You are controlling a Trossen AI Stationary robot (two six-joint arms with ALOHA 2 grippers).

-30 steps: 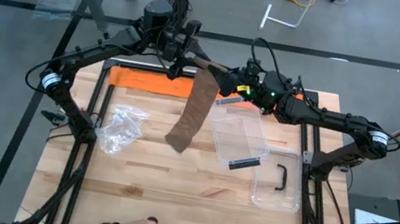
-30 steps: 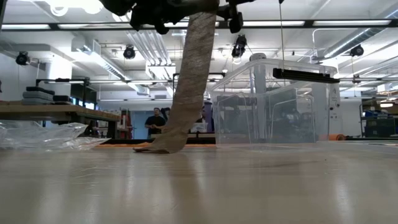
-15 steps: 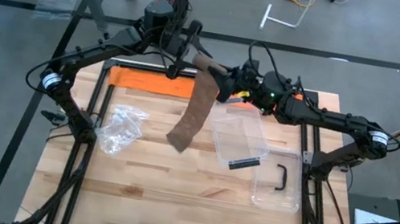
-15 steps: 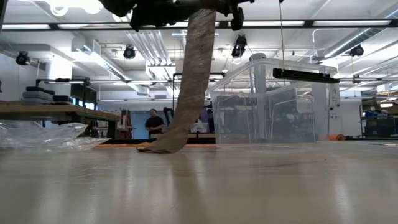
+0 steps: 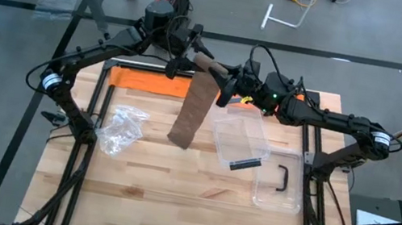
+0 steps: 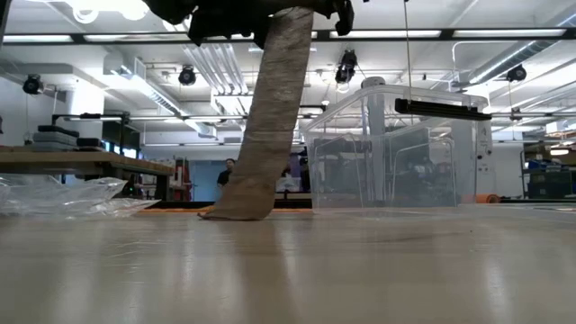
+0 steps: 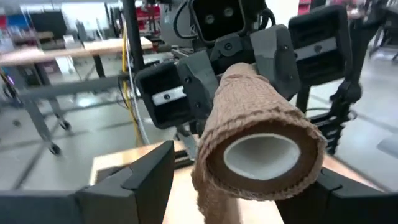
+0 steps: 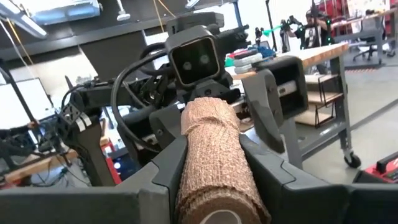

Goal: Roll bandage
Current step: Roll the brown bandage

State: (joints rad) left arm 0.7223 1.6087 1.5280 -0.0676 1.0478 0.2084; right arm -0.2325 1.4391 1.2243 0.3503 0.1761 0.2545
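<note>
Right gripper (image 8: 214, 180) clamps the roll (image 5: 207, 65); left gripper (image 7: 249, 186) stands open around it, and the bandage tail (image 6: 261, 144) hangs to the table (image 5: 193, 209).

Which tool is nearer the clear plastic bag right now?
Left. The left tool is beyond the plastic bag, at the bandage roll; the right tool grips the roll's other end, farther off.

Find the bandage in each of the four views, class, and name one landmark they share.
High: bandage hangs at centre, tail on the table.
Low: strip drops from the top, left of centre.
Left wrist: roll end fills the centre.
Right wrist: roll at lower centre.
Landmark: its rolled end.
</note>
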